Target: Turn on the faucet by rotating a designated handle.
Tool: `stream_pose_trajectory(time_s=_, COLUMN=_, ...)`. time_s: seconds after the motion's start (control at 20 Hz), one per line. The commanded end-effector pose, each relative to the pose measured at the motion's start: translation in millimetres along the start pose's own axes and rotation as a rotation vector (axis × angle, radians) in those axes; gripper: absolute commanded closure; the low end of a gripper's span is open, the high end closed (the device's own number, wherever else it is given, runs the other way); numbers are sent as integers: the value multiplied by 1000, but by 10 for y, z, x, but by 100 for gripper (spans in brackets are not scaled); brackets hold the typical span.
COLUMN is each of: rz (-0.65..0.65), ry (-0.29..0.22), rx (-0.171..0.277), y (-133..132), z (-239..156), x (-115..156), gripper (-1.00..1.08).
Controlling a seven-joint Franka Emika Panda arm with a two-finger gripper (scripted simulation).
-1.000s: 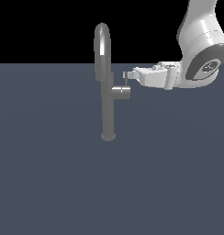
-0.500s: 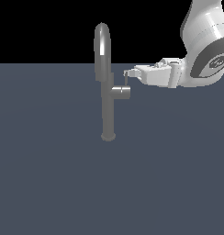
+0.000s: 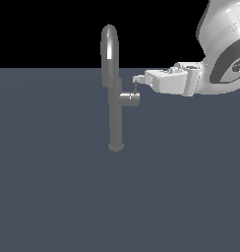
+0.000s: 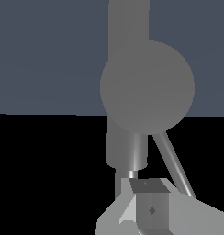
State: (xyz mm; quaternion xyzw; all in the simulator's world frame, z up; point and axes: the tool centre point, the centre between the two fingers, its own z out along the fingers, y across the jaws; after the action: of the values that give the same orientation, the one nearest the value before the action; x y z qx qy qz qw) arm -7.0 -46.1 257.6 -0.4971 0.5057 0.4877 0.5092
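A: Where is the handle [image 3: 130, 99] placed?

B: It juts from the faucet [image 3: 113, 88] column toward the exterior view's right; its thin lever stick [image 3: 136, 86] rises at the end, right at the gripper [image 3: 137, 78] tip.

A: Is the stick clamped?

B: That cannot be told; only one finger [image 4: 150, 202] is clearly seen in the wrist view.

A: What risk is judged?

B: With contact so near the stick's tip, it could be slipped past, and the handle left unturned.

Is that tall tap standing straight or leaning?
Upright: the faucet column rises vertically from its round base on the floor, in the exterior view.
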Motion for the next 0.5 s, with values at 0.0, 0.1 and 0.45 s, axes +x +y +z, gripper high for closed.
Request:
stream_pose_trajectory(time_s=0.0, rz=7, ry=-6, rx=-8, y=132, z=-1, x=-9, gripper=108)
stream_pose_trajectory(time_s=0.1, rz=-3, ry=-1, rx=-2, y=57, z=0, x=-24, gripper=108)
stream_pose_trajectory(time_s=0.45, rz=3, ry=-4, rx=-6, y=322, z=-1, x=105, gripper=108)
